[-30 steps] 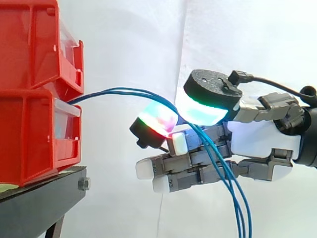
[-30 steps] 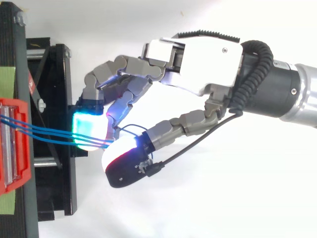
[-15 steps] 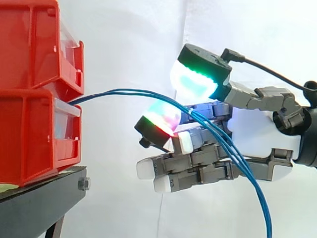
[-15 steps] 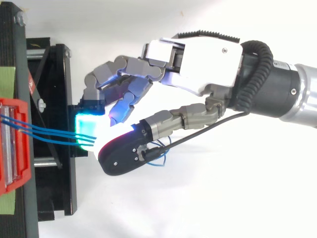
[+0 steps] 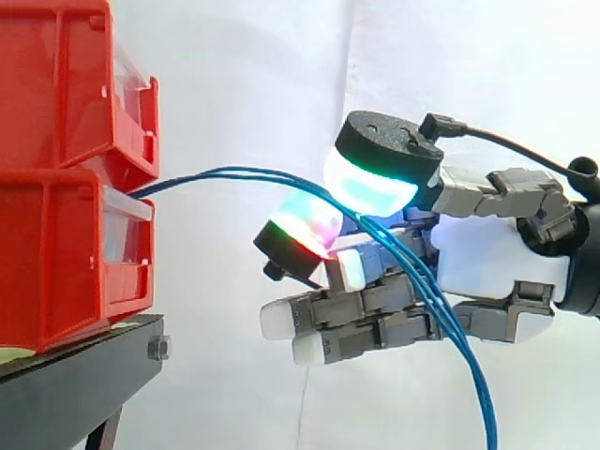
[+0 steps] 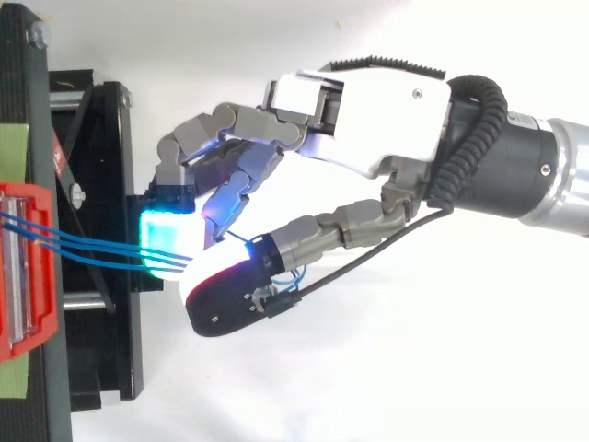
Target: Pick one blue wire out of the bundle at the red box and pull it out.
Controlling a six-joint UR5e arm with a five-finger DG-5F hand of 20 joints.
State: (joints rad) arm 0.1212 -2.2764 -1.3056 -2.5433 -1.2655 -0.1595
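The blue wires [image 5: 234, 172] [image 6: 55, 238] come out at the front of the lower red box [image 5: 56, 253], in the gap just under the lip of the upper red box [image 5: 56, 84]. They rise in a shallow arc away from the stack. They then pass between two glowing pads [image 5: 370, 183] of the hand [image 5: 487, 262] and drop across the palm to the bottom of the side view. At the box the top view shows three strands, close together and nearly parallel, crossing the box's clear front strip [image 6: 20, 276].

The hand is closed in a pinch on the wires. A large pad glowing cyan and green sits on top of them. A second pad [image 5: 302, 225], glowing red and green, meets them from below. From above, the two pads touch. I cannot tell how many of the strands are actually clamped. The other fingers lie together lower down, pointing at the boxes and holding nothing.

The two boxes are stacked, the lower one at the edge of the black stand [image 5: 75, 384] nearest the hand. Each has a clear panel across its front. Apart from the wires, their contents cannot be seen. The hand is near the boxes but clear of them. A white curtain [image 5: 253, 75] hangs behind.
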